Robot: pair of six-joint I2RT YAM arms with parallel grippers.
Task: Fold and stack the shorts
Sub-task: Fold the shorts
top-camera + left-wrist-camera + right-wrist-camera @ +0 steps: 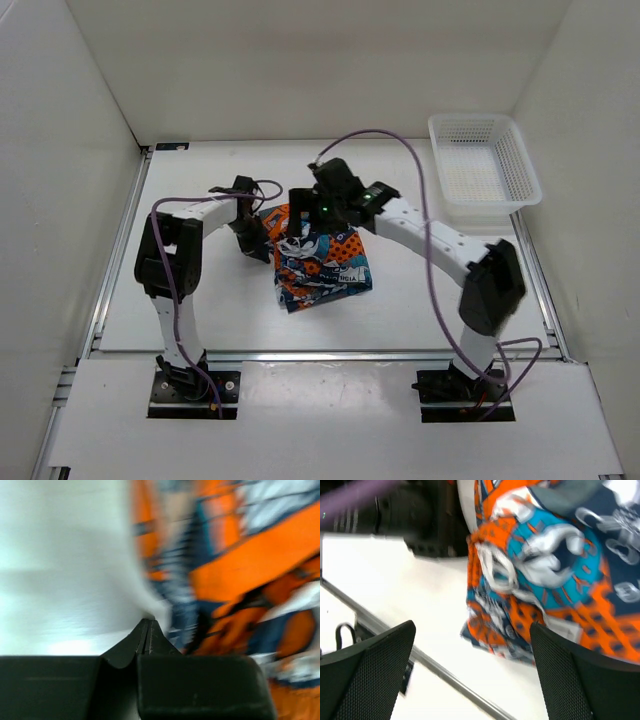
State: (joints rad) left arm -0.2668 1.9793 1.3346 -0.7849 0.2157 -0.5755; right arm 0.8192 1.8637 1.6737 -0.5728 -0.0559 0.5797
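Note:
The shorts, printed in orange, blue, white and black, lie folded into a compact bundle at the middle of the table. My left gripper is at the bundle's left edge; in the left wrist view its jaws are pressed together with nothing between them, on the white table beside the fabric. My right gripper hovers over the bundle's far edge. In the right wrist view its fingers stand wide apart and empty above the shorts.
A white mesh basket stands at the back right. A metal rail marks the table's edge. White walls enclose the table on three sides. Purple cables trail from both arms.

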